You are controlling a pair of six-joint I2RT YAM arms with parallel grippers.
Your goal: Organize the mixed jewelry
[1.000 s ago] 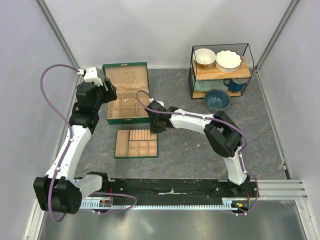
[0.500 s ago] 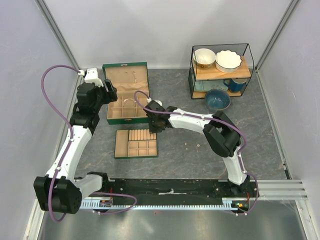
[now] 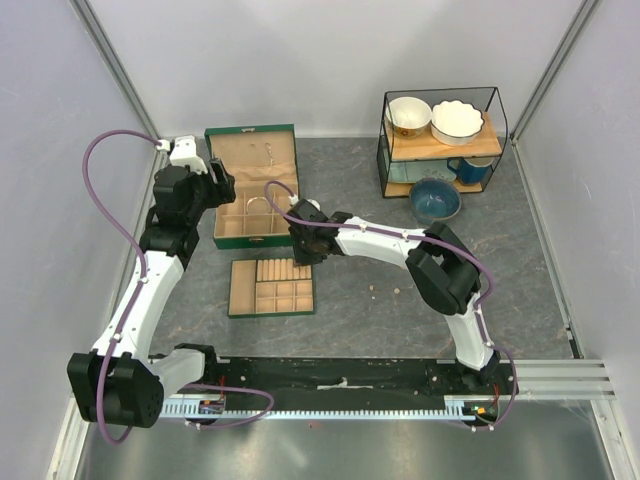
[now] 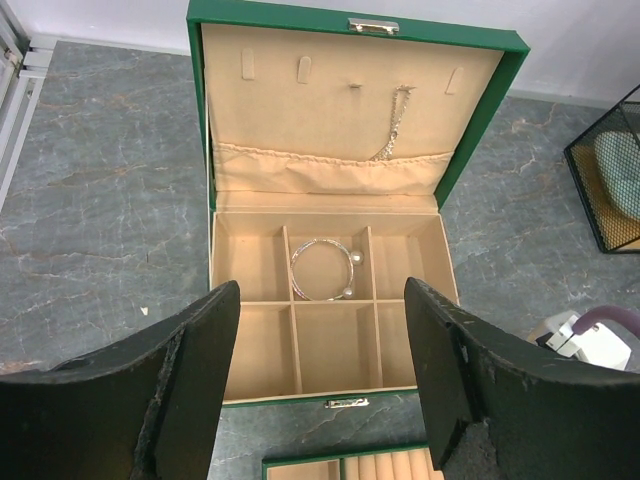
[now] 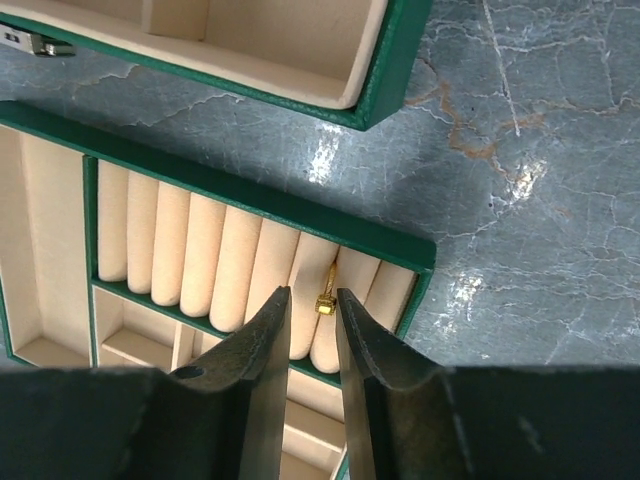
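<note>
A small gold ring (image 5: pixel 325 302) stands wedged between two tan rolls at the right end of the loose green tray (image 5: pixel 385 242). My right gripper (image 5: pixel 312 291) hangs just over it, open a little, with a fingertip on each side of the ring and neither pressing it. In the top view the right gripper (image 3: pixel 303 254) is at the tray's (image 3: pixel 272 313) back right corner. A silvery bangle (image 4: pixel 294 272) with two pearl ends lies in the back middle compartment of the open green box (image 4: pixel 205 120). My left gripper (image 4: pixel 322 290) hovers wide open and empty over the box's left edge. Two tiny pale pieces (image 3: pixel 373 292) lie on the table.
A thin chain (image 4: pixel 395 125) hangs in the box lid's pocket. A black wire shelf (image 3: pixel 440 140) with two bowls and a blue mug stands at the back right. A dark blue bowl (image 3: pixel 435 198) sits in front of it. Pale walls close in on both sides.
My right gripper's jaws have parted and let go of the gold ring, which stays in the rolls. That gripper shifted slightly left. The left arm has not moved.
</note>
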